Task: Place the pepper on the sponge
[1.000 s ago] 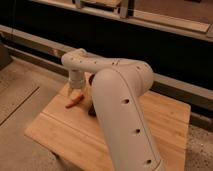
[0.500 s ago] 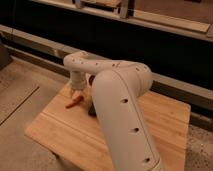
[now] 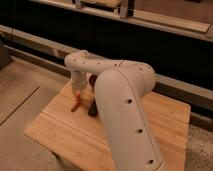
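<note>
The orange-red pepper (image 3: 75,105) is at the left part of the wooden table (image 3: 60,130), right below the end of my white arm. My gripper (image 3: 79,97) hangs just above the pepper, mostly hidden by the wrist, and I cannot tell whether it holds the pepper. The sponge is not visible; the arm covers much of the table's middle.
A black narrow object (image 3: 93,110) lies just right of the pepper, partly behind my arm. Another dark object (image 3: 92,80) sits further back near the table's far edge. My big white forearm (image 3: 125,120) fills the centre. A dark cabinet wall runs behind the table.
The wrist and the pepper under it have drifted a little to the right and toward the camera. The rest of my arm has also shifted a little to the right. Nothing else has moved.
</note>
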Motion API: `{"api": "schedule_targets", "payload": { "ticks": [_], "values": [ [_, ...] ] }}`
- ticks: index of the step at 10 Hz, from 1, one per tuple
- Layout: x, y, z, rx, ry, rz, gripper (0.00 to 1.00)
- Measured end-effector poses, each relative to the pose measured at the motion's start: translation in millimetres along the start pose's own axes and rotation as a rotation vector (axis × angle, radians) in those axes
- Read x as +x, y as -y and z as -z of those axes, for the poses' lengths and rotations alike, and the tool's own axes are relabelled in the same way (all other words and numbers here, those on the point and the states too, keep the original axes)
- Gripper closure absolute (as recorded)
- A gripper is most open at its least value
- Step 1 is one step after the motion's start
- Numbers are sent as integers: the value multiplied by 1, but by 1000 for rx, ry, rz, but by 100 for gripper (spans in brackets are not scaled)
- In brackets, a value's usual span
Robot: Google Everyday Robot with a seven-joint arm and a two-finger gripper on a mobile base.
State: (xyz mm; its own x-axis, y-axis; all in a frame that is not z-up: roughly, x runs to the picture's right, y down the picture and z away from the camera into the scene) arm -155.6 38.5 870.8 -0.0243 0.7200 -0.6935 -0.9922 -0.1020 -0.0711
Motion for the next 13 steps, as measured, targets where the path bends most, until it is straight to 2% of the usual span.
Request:
{"api": "schedule_targets", "payload": {
  "ticks": [2,4,7,11,13],
  "values": [
    [-2,3,19,9,36,-3,100],
    [-2,11,46,26,86,-9,100],
    [12,29,82,41,131,-59,100],
    [53,42,94,28,134,-144,100],
    [76,62,94,45,129,-196,100]
  ]
}}
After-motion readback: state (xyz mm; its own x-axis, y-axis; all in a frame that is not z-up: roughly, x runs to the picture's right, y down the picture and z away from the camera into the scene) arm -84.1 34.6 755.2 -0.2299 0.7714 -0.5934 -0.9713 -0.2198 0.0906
